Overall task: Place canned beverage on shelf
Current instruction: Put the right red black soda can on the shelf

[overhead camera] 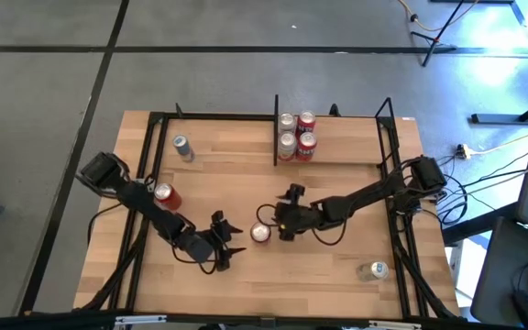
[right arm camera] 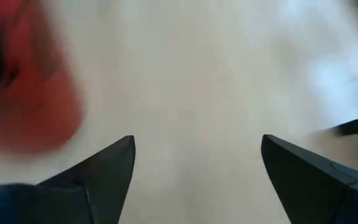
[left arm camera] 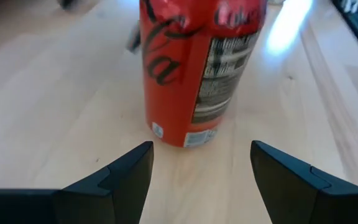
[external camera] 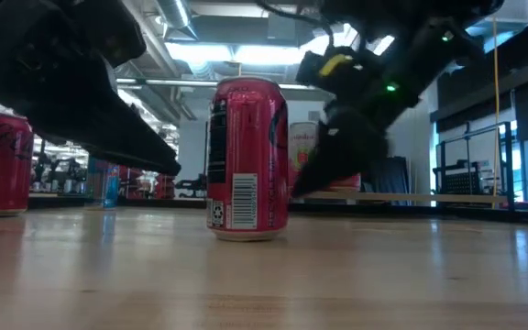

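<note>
Low view: red can (external camera: 247, 159) upright on wood surface (external camera: 264, 280), barcode facing cam, dark arm links hanging at both sides, not touching it. Same can at centre-front in high view (overhead camera: 261, 234), silver top up, between the two claws. Left claw (overhead camera: 231, 239) just beside can on its left, fingers spread open, nothing held; left wrist view looks past both open fingertips (left arm camera: 135, 168) at can (left arm camera: 194, 68), standing clear ahead of the gap. Right claw (overhead camera: 280, 223) just beside can on its right, also open and empty; right wrist view shows spread fingers (right arm camera: 114, 165) over bare wood w/ red blur (right arm camera: 23, 87) off to one side, prob. the can. Second red can (overhead camera: 165, 194) near left arm, partly under it. Silver can (overhead camera: 375, 269) at front right, well apart. Another silver can (overhead camera: 182, 147) toward back left. Farthest: shelf (overhead camera: 337, 142) at back edge, black divider plate (overhead camera: 275, 128) on its left side, four cans (overhead camera: 296, 135) upright in a tight cluster just beside the plate, two silver-sided, two red.
</note>
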Available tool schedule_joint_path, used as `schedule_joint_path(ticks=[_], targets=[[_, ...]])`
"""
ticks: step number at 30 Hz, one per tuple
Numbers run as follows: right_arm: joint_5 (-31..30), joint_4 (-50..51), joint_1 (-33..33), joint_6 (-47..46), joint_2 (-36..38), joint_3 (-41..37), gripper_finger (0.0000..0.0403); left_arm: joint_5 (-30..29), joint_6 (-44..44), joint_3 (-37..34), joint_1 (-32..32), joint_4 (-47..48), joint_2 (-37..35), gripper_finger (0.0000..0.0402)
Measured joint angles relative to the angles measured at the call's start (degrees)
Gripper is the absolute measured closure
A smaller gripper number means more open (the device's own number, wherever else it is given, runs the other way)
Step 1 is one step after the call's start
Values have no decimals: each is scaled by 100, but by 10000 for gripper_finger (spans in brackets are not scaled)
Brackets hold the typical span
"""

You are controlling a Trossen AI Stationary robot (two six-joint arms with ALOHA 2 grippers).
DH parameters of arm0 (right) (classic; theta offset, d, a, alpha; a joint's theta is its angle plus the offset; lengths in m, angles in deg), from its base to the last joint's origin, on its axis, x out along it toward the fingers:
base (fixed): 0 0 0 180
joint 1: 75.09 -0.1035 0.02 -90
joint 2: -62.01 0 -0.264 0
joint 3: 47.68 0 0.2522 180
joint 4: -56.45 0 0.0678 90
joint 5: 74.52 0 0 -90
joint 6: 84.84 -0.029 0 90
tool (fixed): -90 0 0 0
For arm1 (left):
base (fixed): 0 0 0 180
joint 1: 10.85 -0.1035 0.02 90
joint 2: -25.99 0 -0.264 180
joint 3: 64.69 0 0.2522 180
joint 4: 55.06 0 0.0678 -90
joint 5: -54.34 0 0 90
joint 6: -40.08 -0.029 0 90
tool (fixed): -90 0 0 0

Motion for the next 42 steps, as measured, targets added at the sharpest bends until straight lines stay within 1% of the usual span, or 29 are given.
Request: schedule_joint_path(ticks=[2, 3, 5, 9, 14, 20, 25, 28, 30, 33, 37, 40, 42], targets=[[-197, -358, 1, 0, 0, 0, 70, -172, 14, -2, 0, -101, 82, 149], [-107, -544, 2, 15, -1, 0, 70, -269, 27, -2, 0, -152, 101, 149], [272, -819, -2, 153, 0, 0, 70, -388, 55, -2, -4, -198, 103, 149], [741, -1155, -4, 186, 0, 0, 70, -406, -35, 0, -14, -370, 103, 149], [941, -1132, -9, 147, 0, 0, 70, -741, -56, 0, -56, -365, 103, 149], [1039, -839, -52, -194, 2, 0, 70, -1024, -6, 0, -112, -336, 103, 149], [1370, -543, -170, -443, -5, 0, 70, -1487, 7, -2, -194, -257, 103, 149], [1708, -660, -203, -455, -7, 2, 70, -1477, -16, -2, -294, -237, 103, 149], [1811, -593, -202, -454, -7, 2, 70, -1372, -30, 0, -339, -204, 103, 149], [1913, -384, -198, -456, 34, 3, 70, -1315, -21, 0, -296, 206, -42, 149], [2291, 290, -197, -515, 311, 225, 70, -1428, 159, 0, -62, 1012, -572, 149], [2439, 403, -197, -628, 495, 383, 70, -1497, 210, 4, 119, 1425, -948, 149], [2465, 327, -197, -613, 503, 446, 70, -1491, 214, 8, 191, 1482, -1075, 149]])
